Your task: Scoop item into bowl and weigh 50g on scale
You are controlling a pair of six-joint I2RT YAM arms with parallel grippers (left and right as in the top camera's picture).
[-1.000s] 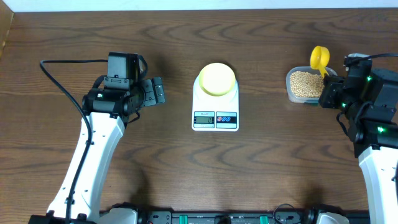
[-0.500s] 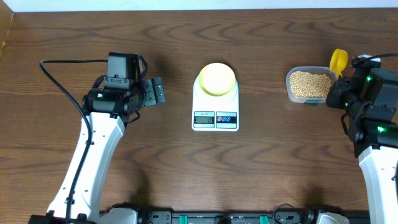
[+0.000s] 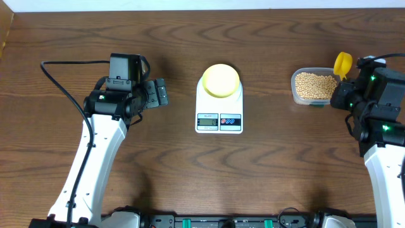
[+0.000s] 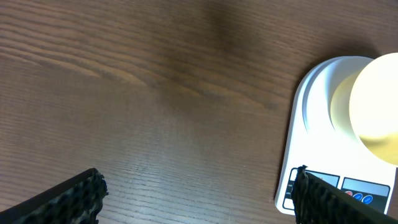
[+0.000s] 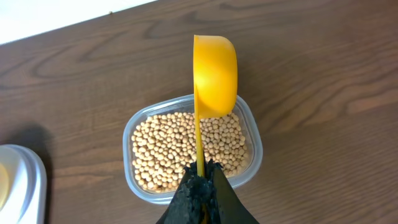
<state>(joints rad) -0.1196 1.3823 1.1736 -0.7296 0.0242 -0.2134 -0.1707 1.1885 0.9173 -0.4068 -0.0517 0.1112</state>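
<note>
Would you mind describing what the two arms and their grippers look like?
Both arms have white, smooth long links and black joint and wrist housings. The left arm carries a black cable looping off its side; the right arm shows small green lights. The fingers are black with a bumpy, textured surface.

The whole counter (image 3: 266,171) is viewed straight down from overhead. The scale (image 4: 311,124) is seen close from the left wrist, the tub (image 5: 127,149) from the right; both also appear overhead.
</note>
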